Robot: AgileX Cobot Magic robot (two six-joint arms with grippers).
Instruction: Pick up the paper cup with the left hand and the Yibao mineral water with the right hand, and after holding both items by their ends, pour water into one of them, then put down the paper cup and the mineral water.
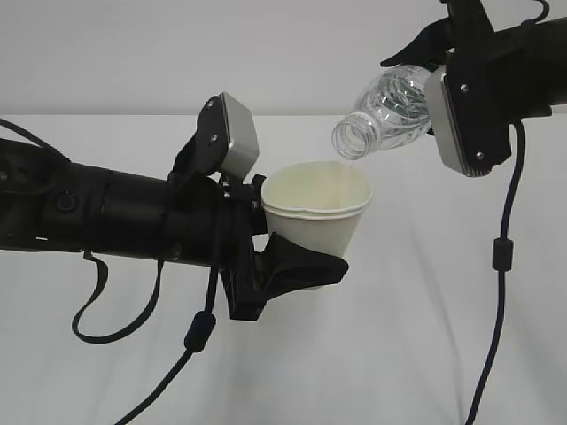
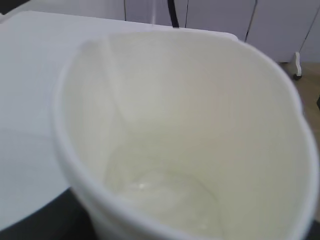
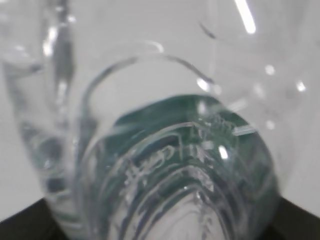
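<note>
White table (image 1: pixel 425 354) below, both arms raised above it. Left hand (image 1: pixel 297 266) comes in from the left, jaws closed around the lower body of the paper cup (image 1: pixel 319 208), which sits upright, mouth open upward, held clear of the surface. Right hand (image 1: pixel 461 97) reaches from the upper right; one finger shows over the top of the bottle but the other is mostly hidden, so jaw spacing cannot be read directly, but the Yibao mineral water (image 1: pixel 385 111) hangs from it in mid-air, so I judge it gripped at the rear end. Bottle is tilted neck-down to the left, cap off, open mouth just above and slightly behind the cup's far rim, not touching. Step in hand, as I read it: the pour. No stream visible in the exterior view. Left wrist view shows the cup's interior (image 2: pixel 170 150) with what may be a thin wet sheen at the bottom; uncertain. Right wrist view looks through clear ribbed plastic (image 3: pixel 165 165) with a green tint; little or no water discernible. To pour well: keep the cup level and steady, bring the bottle mouth over the cup's centre rather than its rim, and increase tilt slowly so nothing runs down the outside.
</note>
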